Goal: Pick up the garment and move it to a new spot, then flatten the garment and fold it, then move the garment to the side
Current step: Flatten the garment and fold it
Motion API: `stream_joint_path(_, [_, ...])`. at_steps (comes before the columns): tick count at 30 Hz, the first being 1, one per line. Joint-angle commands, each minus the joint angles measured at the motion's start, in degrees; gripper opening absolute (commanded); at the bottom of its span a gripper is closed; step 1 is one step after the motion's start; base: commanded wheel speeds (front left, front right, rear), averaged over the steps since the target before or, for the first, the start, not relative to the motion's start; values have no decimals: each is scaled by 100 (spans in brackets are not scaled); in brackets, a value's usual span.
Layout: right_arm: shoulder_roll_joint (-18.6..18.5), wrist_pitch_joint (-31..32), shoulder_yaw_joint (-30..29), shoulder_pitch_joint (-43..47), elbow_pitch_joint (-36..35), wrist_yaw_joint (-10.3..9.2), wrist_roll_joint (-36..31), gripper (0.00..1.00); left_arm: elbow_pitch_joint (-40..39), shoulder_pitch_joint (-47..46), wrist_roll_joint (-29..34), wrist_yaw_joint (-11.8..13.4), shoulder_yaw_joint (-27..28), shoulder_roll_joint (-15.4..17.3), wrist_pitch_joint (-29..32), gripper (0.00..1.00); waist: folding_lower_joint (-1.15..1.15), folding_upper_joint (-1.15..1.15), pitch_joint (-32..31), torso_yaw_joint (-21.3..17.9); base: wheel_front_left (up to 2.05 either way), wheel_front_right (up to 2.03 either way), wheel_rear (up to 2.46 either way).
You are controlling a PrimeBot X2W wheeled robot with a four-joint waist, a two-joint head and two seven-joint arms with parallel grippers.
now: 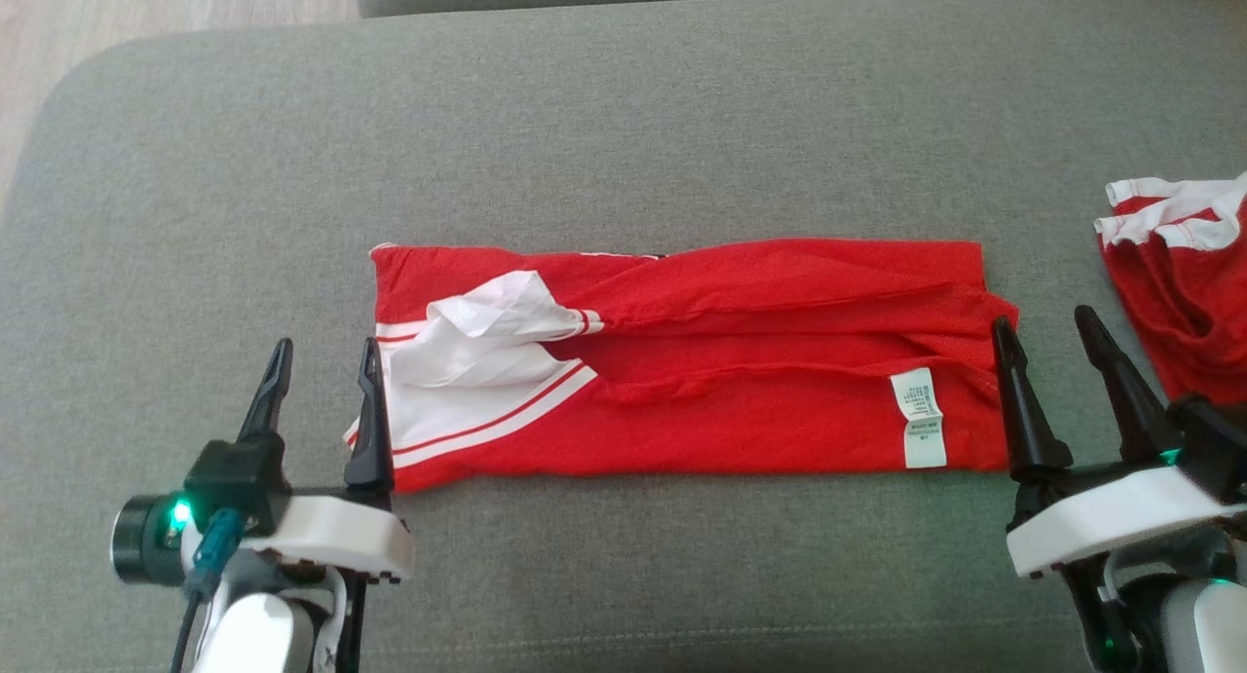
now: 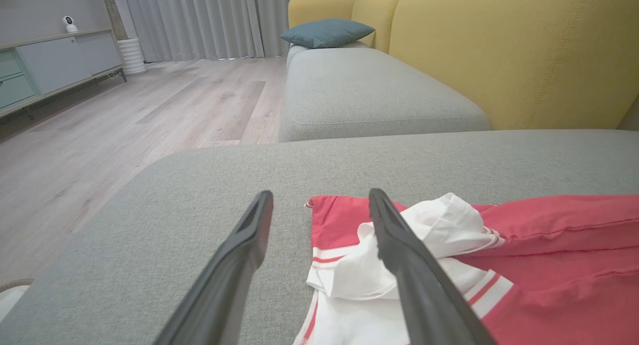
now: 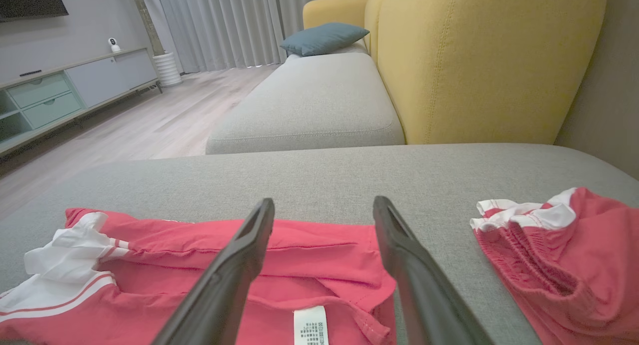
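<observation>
The red garment [image 1: 740, 361] with white, red-striped trim lies folded into a long band across the grey cushion [image 1: 623, 137]; a white care label sits near its right end. It also appears in the left wrist view as the garment [image 2: 549, 265] and in the right wrist view as the garment [image 3: 309, 265]. My left gripper [image 1: 326, 350] stands open at the band's left end, its right finger over the white trim. My right gripper [image 1: 1047, 320] stands open at the right end, its left finger on the band's edge. Nothing is held by either.
A second red and white garment [image 1: 1184, 293] lies crumpled at the cushion's right edge, close to my right gripper. A yellow sofa back [image 3: 479, 60], another grey seat [image 3: 314, 95] with a blue pillow [image 3: 324, 38], and wood floor [image 2: 125, 120] lie beyond.
</observation>
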Motion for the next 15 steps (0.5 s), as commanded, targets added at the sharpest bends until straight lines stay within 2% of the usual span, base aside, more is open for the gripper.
stream_joint_path(1, [-26, 39, 95, -54, -238, 37, -42, 100, -214, -167, 47, 35, 168, 104, -13, 100, 0, 0, 7, 9, 0, 0, 0])
stream_joint_path(9, [-69, 152, -68, -116, 26, 37, 13, 100, -304, -297, 81, 27, 44, 77, -26, 100, 0, 0, 221, 78, 0, 0, 0])
stream_joint_path(15, [-222, 93, -346, -596, 768, 37, 81, 100, -332, -590, 109, -19, -53, 33, -88, 100, 0, 0, 622, 156, 0, 0, 0])
